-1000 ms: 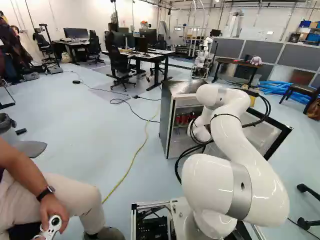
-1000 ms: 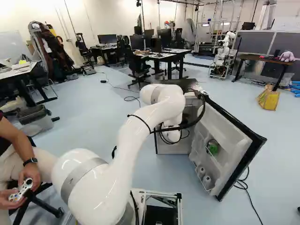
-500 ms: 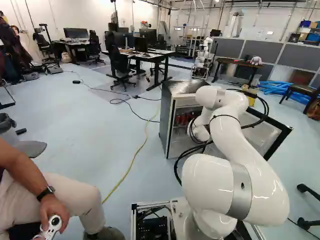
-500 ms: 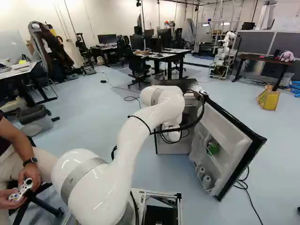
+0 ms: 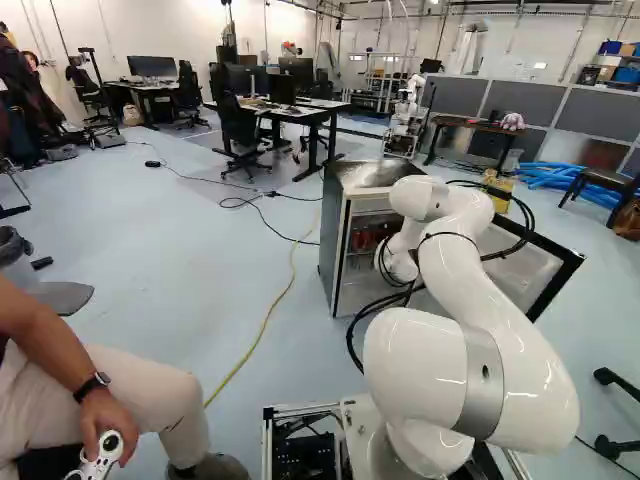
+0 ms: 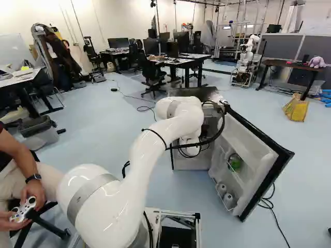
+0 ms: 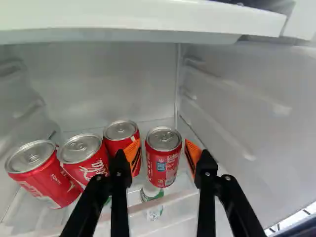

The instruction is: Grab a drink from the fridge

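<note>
Arm [image 5: 470, 260] slightly shifted, its wide pincer [image 7: 163, 152] flanks an upright red, silver-topped can [image 7: 163, 163].

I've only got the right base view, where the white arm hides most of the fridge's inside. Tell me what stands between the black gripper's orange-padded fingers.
Observer: One red drinks can with a silver lid; the black two-finger gripper is open around it.
Operator: Name its neighbours.
Observer: Three more red cans, all toward the same orange-padded finger.
</note>
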Available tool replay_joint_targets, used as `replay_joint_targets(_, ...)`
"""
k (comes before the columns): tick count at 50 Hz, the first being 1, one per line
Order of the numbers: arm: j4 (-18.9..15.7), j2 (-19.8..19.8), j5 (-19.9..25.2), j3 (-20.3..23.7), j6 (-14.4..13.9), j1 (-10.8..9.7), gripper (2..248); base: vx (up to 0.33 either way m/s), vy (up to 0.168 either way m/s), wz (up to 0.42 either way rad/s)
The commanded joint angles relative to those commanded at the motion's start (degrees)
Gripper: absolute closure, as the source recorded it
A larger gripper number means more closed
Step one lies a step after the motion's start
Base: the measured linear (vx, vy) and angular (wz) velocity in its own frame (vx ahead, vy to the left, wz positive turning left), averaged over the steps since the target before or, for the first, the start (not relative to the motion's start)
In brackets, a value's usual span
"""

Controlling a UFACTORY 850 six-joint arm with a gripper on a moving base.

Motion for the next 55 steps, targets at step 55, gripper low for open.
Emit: replay_joint_targets(55, 0.0, 0.3, 0.0, -0.7, 0.0, 0.2, 159, 0.000, 0.000, 0.000)
